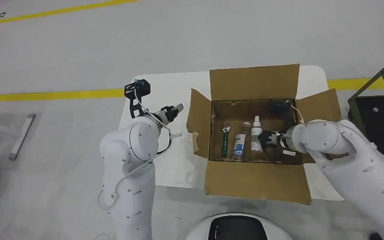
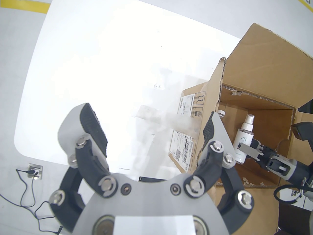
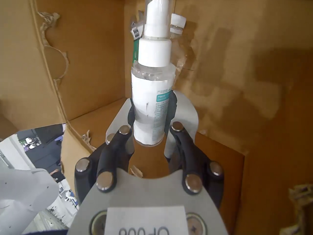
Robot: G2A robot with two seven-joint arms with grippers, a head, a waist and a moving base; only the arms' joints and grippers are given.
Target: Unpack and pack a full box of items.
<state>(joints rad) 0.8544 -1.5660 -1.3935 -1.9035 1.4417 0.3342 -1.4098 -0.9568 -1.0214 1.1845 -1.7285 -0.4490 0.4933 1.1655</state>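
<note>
1. Evidently setting down: from above, the right claw (image 1: 268, 138), inside the box (image 1: 255, 81), grips the spray bottle (image 1: 257, 129); next it probably needs releasing there.
2. Left wrist: the left claw (image 2: 149, 114) gapes wide, empty, outside the box.
3. Right wrist: the bottle's clear, labelled body is clamped near its base, white capped nozzle farthest from the claw.

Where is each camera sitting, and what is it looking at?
Top view: above the arms, looking down at the open brown cardboard box on the white table; both white arms show.
Left wrist view: on the left arm, facing the table and box; the open left gripper shows.
Right wrist view: inside the box; the right gripper clamps the white spray bottle.
Shared: all three show that bottle.
</note>
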